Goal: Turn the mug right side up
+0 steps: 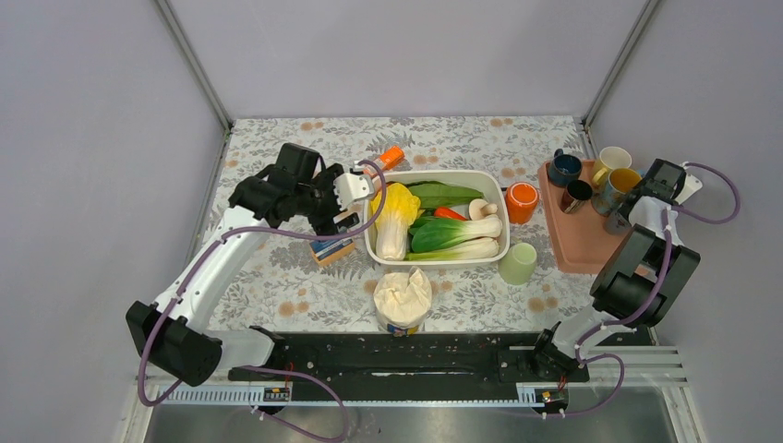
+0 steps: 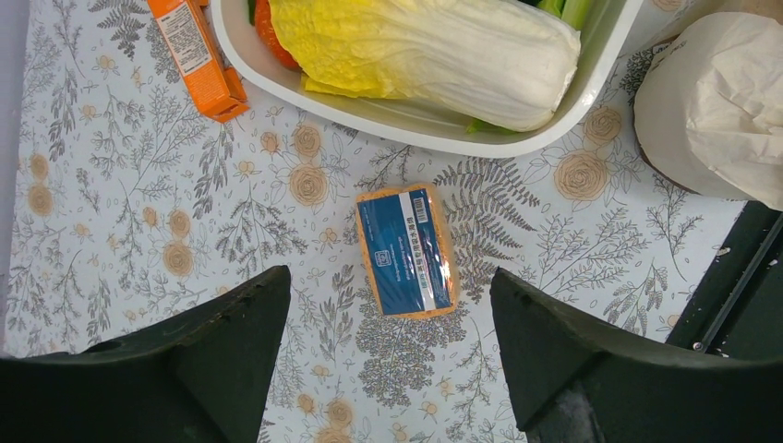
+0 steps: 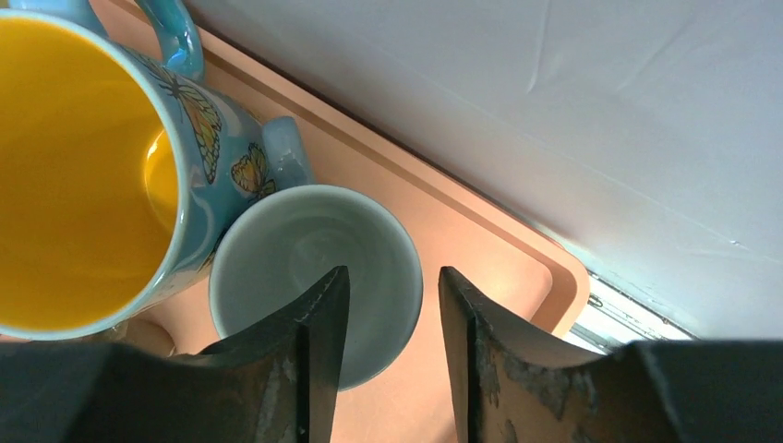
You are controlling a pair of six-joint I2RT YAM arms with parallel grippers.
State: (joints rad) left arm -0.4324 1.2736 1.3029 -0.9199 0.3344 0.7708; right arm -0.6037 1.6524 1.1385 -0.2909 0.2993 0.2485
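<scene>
In the right wrist view a pale grey mug (image 3: 295, 258) stands upright, mouth up, on the pink tray (image 3: 480, 249), beside a blue butterfly mug (image 3: 83, 166) with a yellow inside. My right gripper (image 3: 394, 270) is open, with a narrow gap. Its jaws straddle the grey mug's right rim, one finger (image 3: 314, 351) over the mouth and the other outside, neither pressing the wall. In the top view the right gripper (image 1: 626, 210) hides part of this mug. My left gripper (image 2: 390, 277) is open and empty, hovering over a blue-and-orange packet (image 2: 406, 251) far from the mugs.
The pink tray (image 1: 572, 245) also holds a dark blue mug (image 1: 564, 169), a cream mug (image 1: 611, 162) and a dark shiny cup (image 1: 577, 194). An orange cup (image 1: 522, 201) and a pale green cup (image 1: 518, 263) stand beside a white tub (image 1: 439, 175) of vegetables. The side wall is close to the right of the tray.
</scene>
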